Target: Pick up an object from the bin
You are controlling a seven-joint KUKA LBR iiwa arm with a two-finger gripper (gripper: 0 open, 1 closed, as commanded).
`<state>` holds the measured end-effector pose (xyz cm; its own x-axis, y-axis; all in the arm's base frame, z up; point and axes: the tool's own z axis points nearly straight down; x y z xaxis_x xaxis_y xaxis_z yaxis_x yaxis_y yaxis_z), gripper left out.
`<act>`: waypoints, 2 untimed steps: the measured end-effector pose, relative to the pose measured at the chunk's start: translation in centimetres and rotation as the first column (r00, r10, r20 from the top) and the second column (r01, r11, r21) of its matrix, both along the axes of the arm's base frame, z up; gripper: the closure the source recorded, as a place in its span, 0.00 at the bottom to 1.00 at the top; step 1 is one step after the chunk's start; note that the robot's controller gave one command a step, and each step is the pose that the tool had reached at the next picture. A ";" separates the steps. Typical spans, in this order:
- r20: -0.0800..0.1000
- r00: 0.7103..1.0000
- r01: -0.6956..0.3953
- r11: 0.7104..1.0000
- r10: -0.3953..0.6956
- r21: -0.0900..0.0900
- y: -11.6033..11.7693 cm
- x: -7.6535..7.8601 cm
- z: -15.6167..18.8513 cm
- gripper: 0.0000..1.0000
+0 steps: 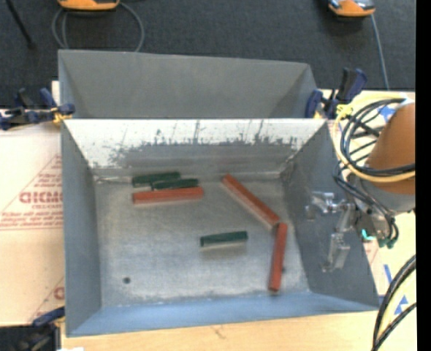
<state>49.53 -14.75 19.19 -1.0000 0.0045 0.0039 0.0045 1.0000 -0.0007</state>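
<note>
The gripper [337, 253] hangs at the right side of the bin [80, 218], over the sloping right wall rather than the floor, with its metal end pointing down toward the front right corner. Whether it is wide or narrow cannot be told from this angle. Above it sit the arm's orange cover [398, 148] and a loop of black cables [354, 141].

Six bars lie flat on the bin floor, all apart from the gripper. Nearest to it is the right red bar [277, 257], which runs almost straight toward the front wall along the floor's right edge — just left of the gripper, with the foot of the sloping wall between them. Its far end comes close to the near end of the long red bar [249, 199]; whether the two touch cannot be told. That paler bar slants from near the back wall down to the right.

The middle green bar [224, 239] lies alone near the floor's centre, level across the view and well apart from the others.

At the back left three bars huddle together. The back green bar [155, 177] sits just beside the second green bar [176, 185], which is stepped a little to the right, and the left red bar [167, 194] lies against them on the near side. All three run roughly level. A small dark speck [126, 281] marks the floor toward the front left.
</note>
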 end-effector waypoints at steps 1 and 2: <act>0.011 0.961 -0.278 0.961 0.278 -0.003 1.8 1.0 -12.2 0.00; 0.011 0.827 -0.562 0.827 0.562 -0.005 6.8 3.1 -12.1 0.00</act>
<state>52.62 -7.92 7.14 -0.8296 -0.5583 -0.0068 -0.5582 0.8297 -0.0060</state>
